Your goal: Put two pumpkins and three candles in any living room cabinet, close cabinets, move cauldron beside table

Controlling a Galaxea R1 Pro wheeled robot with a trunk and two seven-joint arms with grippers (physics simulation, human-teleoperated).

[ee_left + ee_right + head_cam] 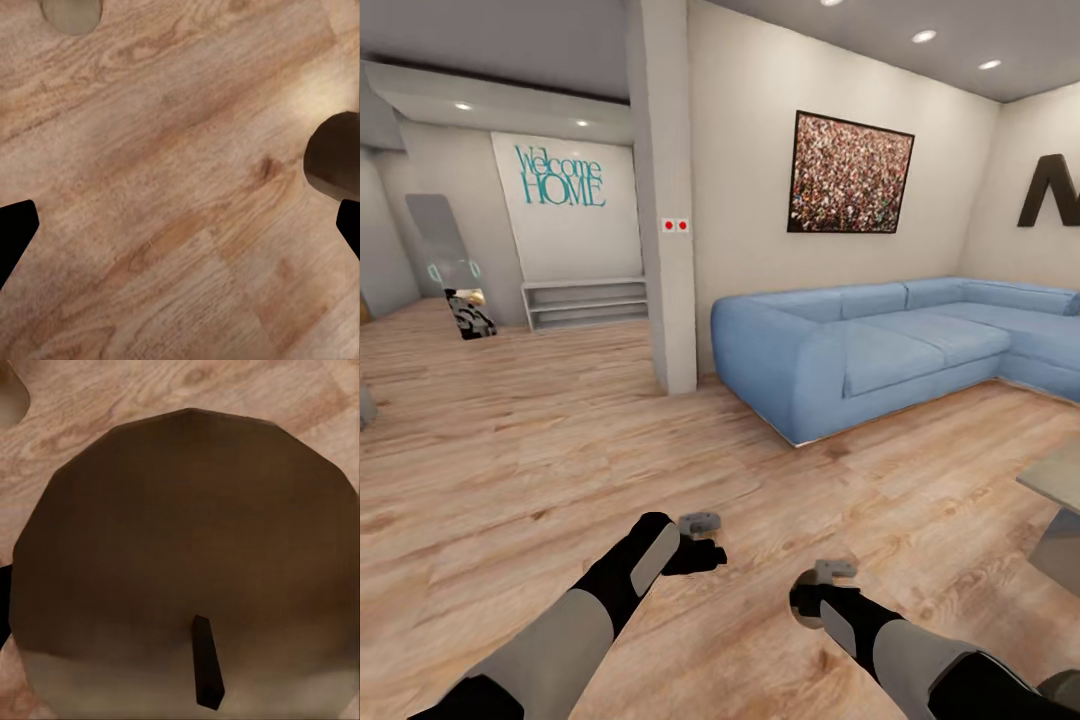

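Note:
A candle (187, 532) sits right under the right wrist camera, its flat cream-brown top in shadow and its dark wick (208, 671) pointing up. My right gripper (810, 602) hangs low over the wooden floor, shut on this candle; one dark fingertip (4, 607) shows at the candle's side. The left gripper (705, 552) hovers beside it over bare floor, open and empty, with both dark fingers (15, 232) spread wide. A corner of the grey-topped table (1055, 482) reaches in at the right. Pumpkins, cabinet and cauldron are out of view.
A large blue corner sofa (880, 350) stands ahead on the right against the wall. A white pillar (670, 250) rises left of it. Behind it are a low white shelf (585, 303) and a leaning mirror (450, 262). Wooden floor stretches to the left.

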